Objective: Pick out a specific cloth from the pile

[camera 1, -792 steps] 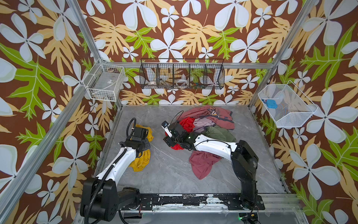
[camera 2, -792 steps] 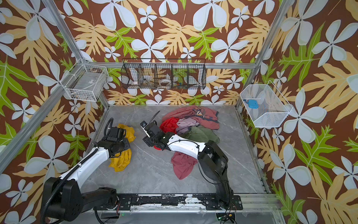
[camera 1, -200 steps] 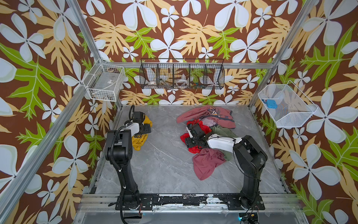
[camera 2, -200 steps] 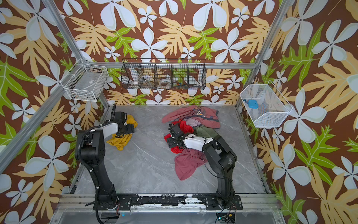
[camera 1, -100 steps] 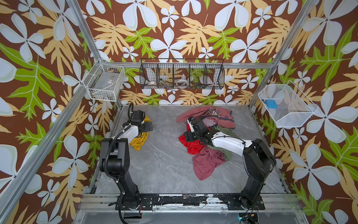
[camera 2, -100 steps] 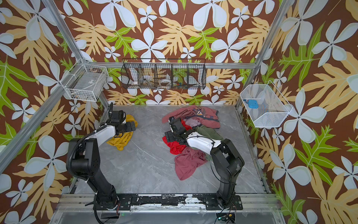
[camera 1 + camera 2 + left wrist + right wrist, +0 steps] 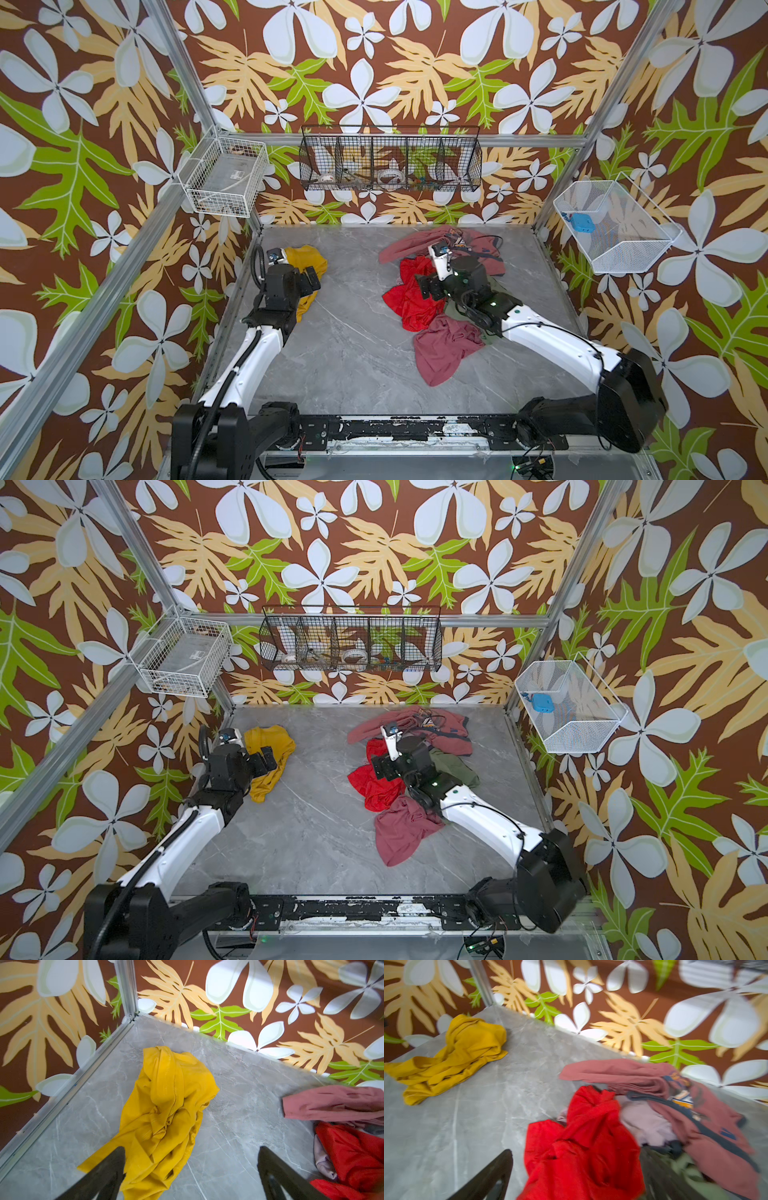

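Since a few seconds back the cloth (image 7: 307, 257) has gone from the middle of the left side up toward the back-left corner. It now lies crumpled on the grey surface (image 7: 353, 353), well apart from the pile (image 7: 405, 248). You can see the gap in both top views, with bare surface between the cloth (image 7: 270, 737) and everything else.

The left pincer (image 7: 192, 1148) is released, jaws spread wide with nothing gripped. From the left wrist camera one dark finger (image 7: 108, 1172) sits over the near edge of the yellow fabric and the other is over bare surface. Can't honestly tell if that finger touches the fabric or just hangs above it. In a top view the left pincer (image 7: 306, 280) is over the right-hand part of the cloth.

The left arm (image 7: 253, 361) was folded up tall a second ago. Now it stretches low from the front rail along the left edge, white forearm rising to the black wrist.

Over on the other side, the right pincer (image 7: 577, 1152) is let go too, jaws apart above the red garment (image 7: 405, 299) on the pile's left flank. That wrist picture is blurry, but nothing looks pinched. The right arm (image 7: 548, 340) has its elbow at front right, with the forearm angling back and left past a dusty-pink garment (image 7: 444, 353).
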Robot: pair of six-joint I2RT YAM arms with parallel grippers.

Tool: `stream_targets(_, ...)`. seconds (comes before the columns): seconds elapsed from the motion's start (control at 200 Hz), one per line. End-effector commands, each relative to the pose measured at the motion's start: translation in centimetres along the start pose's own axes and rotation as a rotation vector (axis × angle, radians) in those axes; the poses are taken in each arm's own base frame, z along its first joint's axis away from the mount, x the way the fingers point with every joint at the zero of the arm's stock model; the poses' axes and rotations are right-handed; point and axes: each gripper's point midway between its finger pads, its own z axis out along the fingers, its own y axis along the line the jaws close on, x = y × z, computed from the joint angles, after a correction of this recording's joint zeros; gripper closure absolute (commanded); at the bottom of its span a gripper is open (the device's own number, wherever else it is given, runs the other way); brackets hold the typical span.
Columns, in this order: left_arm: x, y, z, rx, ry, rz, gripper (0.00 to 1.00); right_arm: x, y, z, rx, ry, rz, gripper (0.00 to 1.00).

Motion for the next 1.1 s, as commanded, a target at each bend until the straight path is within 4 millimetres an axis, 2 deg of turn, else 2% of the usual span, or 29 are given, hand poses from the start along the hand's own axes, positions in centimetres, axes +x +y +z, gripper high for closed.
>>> stream_targets(0.0,-0.9,0.6,-2.0,-0.057,-0.130,-0.038,0.00,0.6,-5.2,-2.0,0.120,-0.087,0.023,0.05)
stream_targets(0.035,-0.5,0.6,-2.6,-0.066,-0.149,-0.029,0.00,1.7,-7.4,-3.1,0.172,-0.111,0.050,0.05)
stream_targets(0.14,0.9,1.0,-3.7,-0.074,-0.179,-0.034,0.00,4.7,-12.2,-6.0,0.329,-0.169,0.100,0.03)
stream_targets(0.25,2.5,2.1,-4.0,-0.097,-0.184,-0.074,0.00,8.1,-15.3,-8.4,0.461,-0.209,0.155,0.01)
stream_targets(0.35,3.5,2.5,-4.1,-0.101,-0.181,-0.075,0.00,10.8,-16.4,-9.2,0.532,-0.210,0.171,0.00)
stream_targets(0.475,3.7,2.8,-4.2,-0.114,-0.197,-0.056,0.00,12.3,-17.1,-9.5,0.579,-0.209,0.171,0.00)
stream_targets(0.756,3.2,3.1,-4.3,-0.132,-0.223,-0.043,0.00,12.7,-18.9,-9.7,0.633,-0.265,0.206,0.01)
stream_targets(0.911,2.3,3.0,-4.6,-0.141,-0.247,-0.016,0.00,12.8,-19.3,-9.0,0.625,-0.260,0.220,0.03)
stream_targets(1.096,2.1,3.0,-4.3,-0.149,-0.280,0.036,0.00,13.2,-19.7,-8.3,0.634,-0.263,0.224,0.03)
